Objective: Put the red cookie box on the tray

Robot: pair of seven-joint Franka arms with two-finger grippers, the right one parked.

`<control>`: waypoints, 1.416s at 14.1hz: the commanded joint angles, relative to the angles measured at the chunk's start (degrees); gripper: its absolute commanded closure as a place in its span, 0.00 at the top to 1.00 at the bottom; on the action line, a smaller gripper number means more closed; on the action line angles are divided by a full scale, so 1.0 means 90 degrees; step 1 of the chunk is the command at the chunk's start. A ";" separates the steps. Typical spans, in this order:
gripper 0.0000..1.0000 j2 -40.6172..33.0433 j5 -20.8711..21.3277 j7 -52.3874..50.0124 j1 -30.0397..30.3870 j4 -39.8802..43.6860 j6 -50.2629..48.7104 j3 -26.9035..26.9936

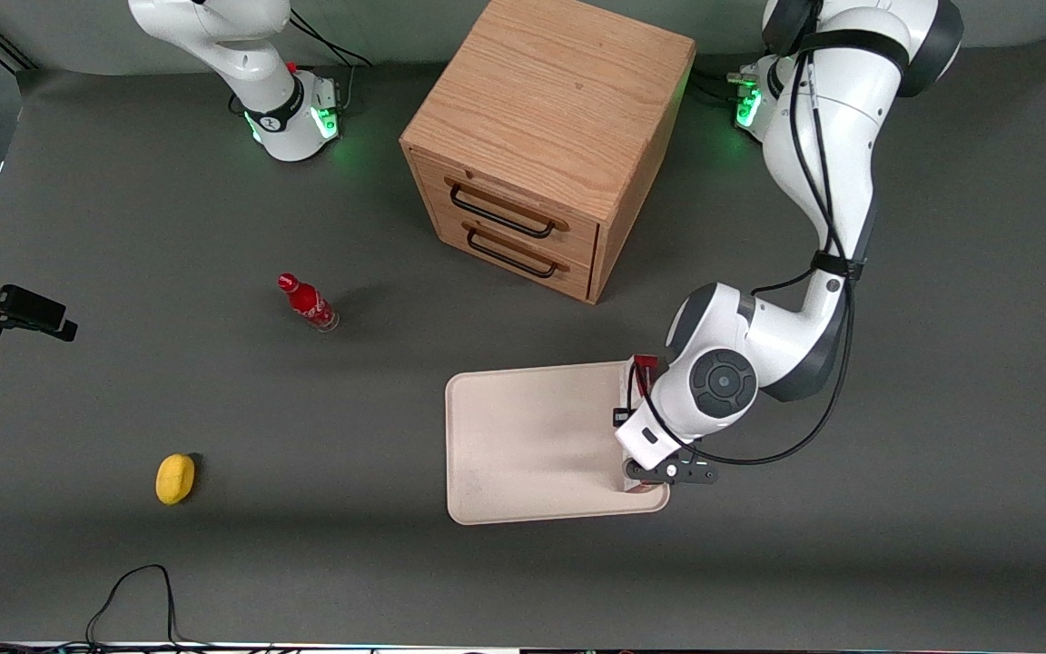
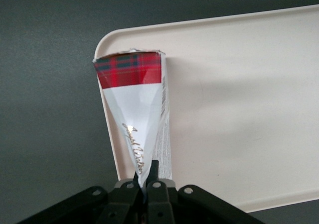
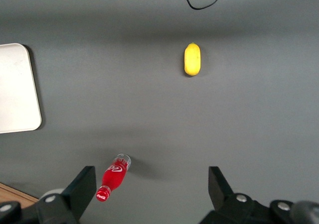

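Observation:
The cream-white tray [image 1: 532, 445] lies on the grey table, nearer the front camera than the cabinet. My left gripper [image 1: 634, 429] hangs over the tray's short edge toward the working arm's end, mostly hidden under the wrist. In the left wrist view the gripper [image 2: 147, 176] is shut on the red cookie box [image 2: 132, 109]. The box stands on its thin edge, whitish face showing, with a red tartan end near the tray's corner. It runs along the tray's [image 2: 239, 109] short side, inside the rim. Its red end [image 1: 646, 368] and bits of the rest show in the front view. I cannot tell if it touches the tray.
A wooden drawer cabinet [image 1: 546, 136] stands farther from the front camera than the tray. A small red bottle [image 1: 307, 302] and a yellow fruit [image 1: 175, 478] lie toward the parked arm's end. A black cable [image 1: 133, 590] loops near the front edge.

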 commanded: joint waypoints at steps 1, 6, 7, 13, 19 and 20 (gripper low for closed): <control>0.00 0.0046 -0.0050 -0.0155 -0.0231 0.0183 -0.0067 0.0285; 0.95 0.0056 0.0018 -0.0341 -0.0261 0.0153 -0.0057 0.0325; 1.00 0.0037 0.0086 -0.0331 -0.0280 0.0124 -0.0057 0.0325; 1.00 -0.0849 0.0087 -0.0194 -0.0086 -0.0391 -0.0193 0.0354; 1.00 -0.2676 0.0106 0.0564 0.0568 -0.1018 -0.1674 0.0724; 1.00 -0.2978 0.0126 0.1070 0.0647 -0.1106 -0.2074 0.0899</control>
